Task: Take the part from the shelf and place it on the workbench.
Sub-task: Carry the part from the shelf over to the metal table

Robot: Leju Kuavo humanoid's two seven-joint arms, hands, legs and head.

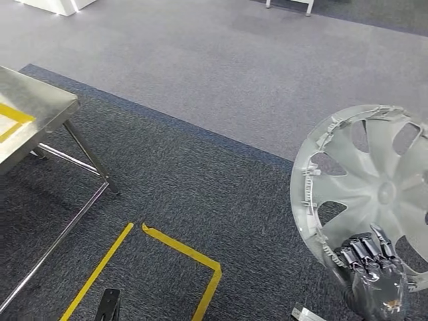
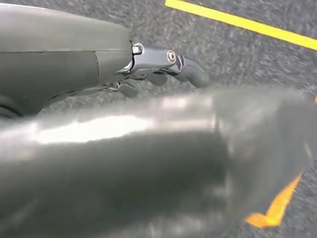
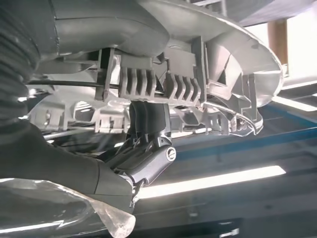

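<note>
Your silver hubcap [image 1: 371, 184] runs off the head view's right edge, so you see only part of its spoked face. Your right hand [image 1: 372, 264] grips its lower rim, dark fingers [image 1: 364, 250] curled over the edge; the wrist camera looks along the clip-studded back side [image 3: 176, 82] with fingers hooked under it. The steel workbench [image 1: 30, 117] sits far left (only a corner shows), well apart from the hubcap. Your left hand [image 2: 164, 64] hangs above carpet and yellow floor tape [image 1: 189, 257], fingers outstretched and gripping nothing, half hidden behind a blurred grey shape.

wheel cover [image 1: 368, 187] cropped, workbench [image 1: 30, 120] cropped
</note>
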